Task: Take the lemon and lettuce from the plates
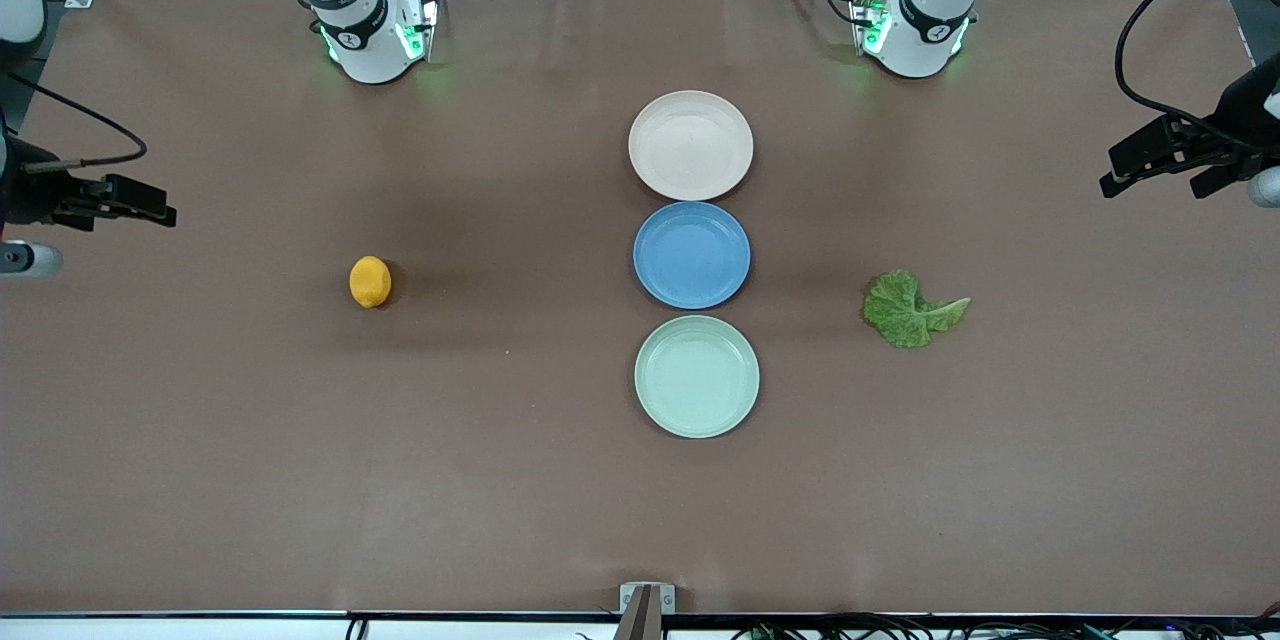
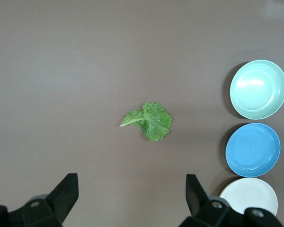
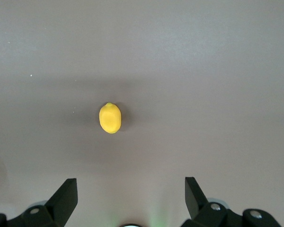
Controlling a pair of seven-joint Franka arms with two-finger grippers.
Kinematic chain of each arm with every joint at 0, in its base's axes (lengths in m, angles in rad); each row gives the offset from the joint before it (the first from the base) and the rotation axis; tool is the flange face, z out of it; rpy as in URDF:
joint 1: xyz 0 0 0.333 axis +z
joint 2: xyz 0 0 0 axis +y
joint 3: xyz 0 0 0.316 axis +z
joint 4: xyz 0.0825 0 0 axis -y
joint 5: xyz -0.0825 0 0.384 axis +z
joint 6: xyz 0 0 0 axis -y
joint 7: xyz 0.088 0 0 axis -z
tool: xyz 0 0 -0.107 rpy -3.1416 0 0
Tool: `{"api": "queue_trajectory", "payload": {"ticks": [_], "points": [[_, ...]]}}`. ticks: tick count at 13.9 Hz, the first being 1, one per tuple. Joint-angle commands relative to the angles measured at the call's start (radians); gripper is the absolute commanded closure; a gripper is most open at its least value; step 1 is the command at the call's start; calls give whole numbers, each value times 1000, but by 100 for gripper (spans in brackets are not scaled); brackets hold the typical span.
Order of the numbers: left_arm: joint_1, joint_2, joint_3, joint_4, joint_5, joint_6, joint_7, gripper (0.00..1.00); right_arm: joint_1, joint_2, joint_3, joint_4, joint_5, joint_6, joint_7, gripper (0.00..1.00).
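The small oval yellow-orange lemon (image 1: 370,281) is seen lying on the bare brown table (image 1: 200,420), toward the right arm's end, well apart from the plates. The right gripper (image 1: 150,210) is held high over that end of the table, its fingers (image 3: 66,198) spread wide and empty, the lemon (image 3: 110,117) resting on the table below, in line with the gap between them. The crinkly green lettuce leaf (image 1: 912,310) is seen flat on the table toward the left arm's end. The left gripper (image 1: 1125,175) is held above that end, spread wide, nothing gripped; the leaf (image 2: 149,121) lies below, between its fingers (image 2: 64,194). Three round shallow plates are ranged in a row mid-table: beige-pink plate (image 1: 690,144) farthest from the front camera, blue plate (image 1: 691,254) between, mint green plate (image 1: 696,376) nearest.
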Motion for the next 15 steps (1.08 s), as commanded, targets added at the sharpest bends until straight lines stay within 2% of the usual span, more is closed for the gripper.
{"api": "queue_trajectory", "payload": {"ticks": [1,5,9,15], "points": [[1,-8,-4,10,20,-13,-9,0,-7,-93,10,-96,-5,24,3,0],[0,-10,-4,10,20,-13,-9,0,-7,-184,11,-201,-6,86,3,0],[1,-10,-4,10,20,-15,-9,0,-9,-228,11,-214,-6,87,3,0],[1,-10,-3,10,20,-13,-8,0,-3,-235,13,-211,-8,101,1,0]]}}
